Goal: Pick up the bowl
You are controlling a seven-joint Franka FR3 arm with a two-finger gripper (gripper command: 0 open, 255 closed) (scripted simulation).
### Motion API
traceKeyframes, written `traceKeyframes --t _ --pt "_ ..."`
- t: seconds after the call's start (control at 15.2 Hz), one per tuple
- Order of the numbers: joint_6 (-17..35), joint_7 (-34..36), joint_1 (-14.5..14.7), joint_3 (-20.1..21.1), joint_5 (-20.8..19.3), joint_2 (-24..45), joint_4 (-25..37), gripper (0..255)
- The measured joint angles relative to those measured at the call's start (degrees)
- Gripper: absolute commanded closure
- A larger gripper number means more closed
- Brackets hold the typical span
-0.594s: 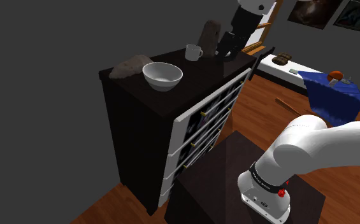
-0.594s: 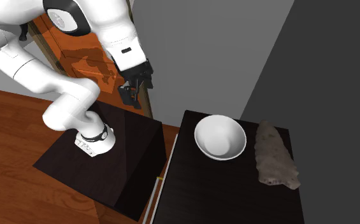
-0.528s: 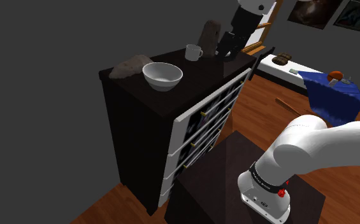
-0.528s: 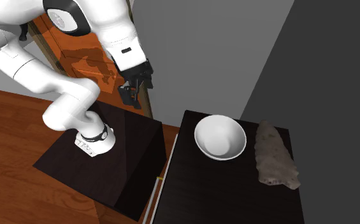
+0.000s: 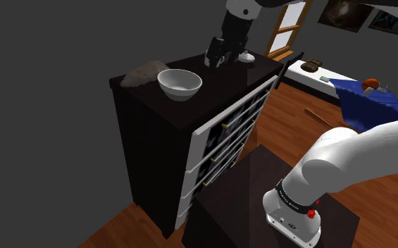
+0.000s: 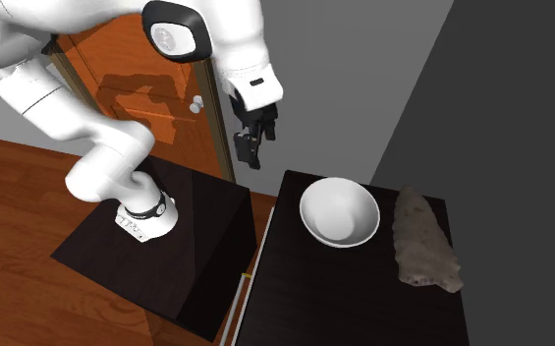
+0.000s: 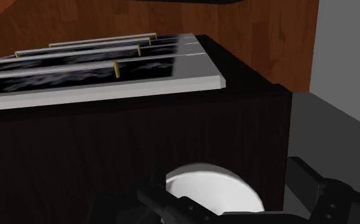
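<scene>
We see the bowl (image 5: 179,83) as a smooth, plain white, round thing with a deep curved wall, standing upright on the dark, flat top of the dresser (image 5: 222,79). Its mouth faces straight up. Being round, it is as wide one way as another, so we can name no long axis. At about 9 o'clock from it in the shoulder view lies a rough, grey-brown, stone-like lump (image 5: 141,72), long and uneven, and the two are apart. The black gripper (image 5: 217,56) hangs in the air at 2 o'clock from the bowl there, touching nothing. The shoulder view gives us the dresser's front, with white drawers (image 5: 232,134) and thin brass-coloured handles. The second exterior view looks down on the top instead, with the gripper at 10 o'clock from the bowl, by the edge of an orange wood-grained door (image 6: 128,93), and the dark boxy stand (image 6: 182,260) at 8 o'clock. In the wrist view the fingers (image 7: 328,191) stand apart, the bowl's white rim showing between them, untouched.
</scene>
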Motion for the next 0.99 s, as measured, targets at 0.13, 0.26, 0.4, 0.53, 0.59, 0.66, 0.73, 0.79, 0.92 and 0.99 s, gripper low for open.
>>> traceKeyframes --t 0.13,0.26,0.4,0.53,0.59,0.66,0.73,0.79,0.92,0.99 --pt "2.2 2.3 -0.3 1.8 -0.6 4.0 1.6 0" --pt "4.2 4.7 -0.8 3.5 -1.7 8.5 3.9 0" --pt "5.8 7.5 -1.1 5.5 -3.0 13.2 6.8 0" --pt "6.4 10.3 -1.4 7.1 -4.7 17.7 10.3 0" --pt "6.7 11.5 -1.6 7.8 -5.7 20.1 12.1 0" --pt "7.1 13.0 -1.6 8.5 -6.7 22.4 13.8 0" --pt "7.3 14.1 -1.7 9.0 -7.8 24.7 15.5 0" --pt "7.5 15.4 -1.7 9.5 -9.0 27.0 17.3 0" --pt "7.3 18.5 -1.3 10.6 -11.6 32.0 21.5 0" --pt "7.3 19.8 -1.0 11.0 -12.9 34.4 23.5 0"
